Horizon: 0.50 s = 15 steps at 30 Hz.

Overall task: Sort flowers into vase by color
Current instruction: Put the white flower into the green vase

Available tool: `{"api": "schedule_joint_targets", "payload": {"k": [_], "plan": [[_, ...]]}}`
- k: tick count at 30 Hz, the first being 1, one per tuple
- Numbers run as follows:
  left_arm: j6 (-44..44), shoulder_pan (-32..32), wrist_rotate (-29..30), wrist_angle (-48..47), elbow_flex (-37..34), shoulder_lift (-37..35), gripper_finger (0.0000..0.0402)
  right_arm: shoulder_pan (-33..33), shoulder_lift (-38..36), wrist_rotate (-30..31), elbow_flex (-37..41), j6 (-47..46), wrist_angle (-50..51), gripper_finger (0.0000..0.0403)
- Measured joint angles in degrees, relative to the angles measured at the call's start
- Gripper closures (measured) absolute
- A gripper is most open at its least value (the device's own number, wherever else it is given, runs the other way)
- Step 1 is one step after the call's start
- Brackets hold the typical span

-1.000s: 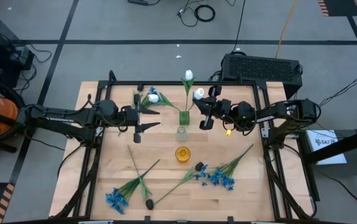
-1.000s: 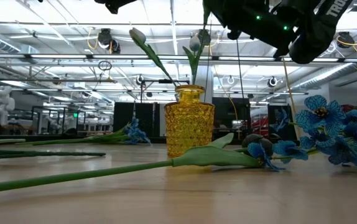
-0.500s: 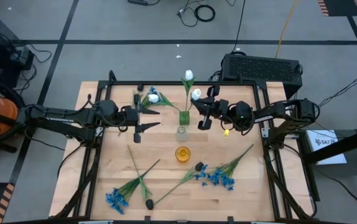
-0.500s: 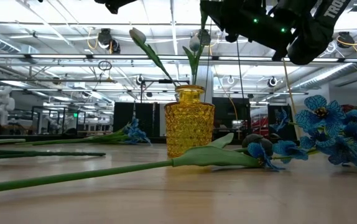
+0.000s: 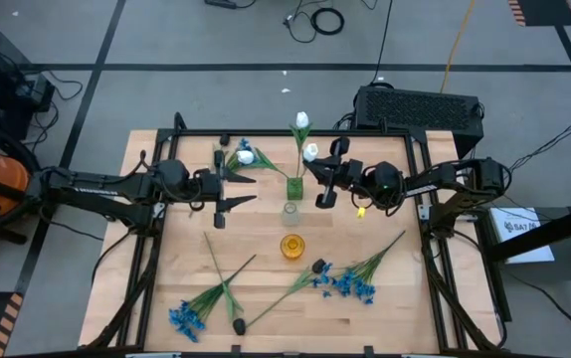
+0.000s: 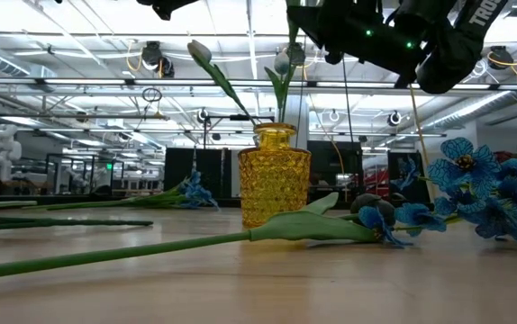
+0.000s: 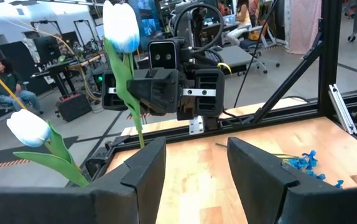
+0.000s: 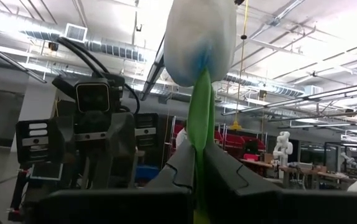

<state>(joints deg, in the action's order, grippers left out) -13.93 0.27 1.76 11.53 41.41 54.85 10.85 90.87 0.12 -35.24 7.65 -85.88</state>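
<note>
Seen through the right wrist camera: right gripper (image 8: 198, 177) clamped on the green stem of a white tulip (image 8: 200, 40), bud upward, stem running down between the fingers. From above, that tulip (image 5: 310, 152) hangs just beside the green vase (image 5: 294, 187), which holds two white tulips (image 5: 301, 120). Clear vase (image 5: 290, 213) and yellow vase (image 5: 292, 246) look empty. Left gripper (image 5: 228, 187) waiting nearby, jaws apart. Blue clusters (image 5: 350, 285) lying flat on the table (image 5: 395, 298).

Robotics lab: exposed ceiling ducts (image 8: 66, 37), cables on floor (image 5: 315, 18), workbenches, seated person (image 7: 7, 84).
</note>
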Motion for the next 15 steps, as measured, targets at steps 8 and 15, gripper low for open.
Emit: {"api": "schedule_joint_targets", "payload": {"k": [8, 15], "plan": [[0.0, 0.0, 0.0, 0.0, 0.0, 0.0, 0.0221, 0.0, 0.0, 0.0, 0.0, -0.4, 1.5, 0.0394], [0.0, 0.0, 0.0, 0.0, 0.0, 0.0, 0.0221, 0.2, 0.0, 0.4, 0.0, -2.3, 4.0, 0.0380]]}}
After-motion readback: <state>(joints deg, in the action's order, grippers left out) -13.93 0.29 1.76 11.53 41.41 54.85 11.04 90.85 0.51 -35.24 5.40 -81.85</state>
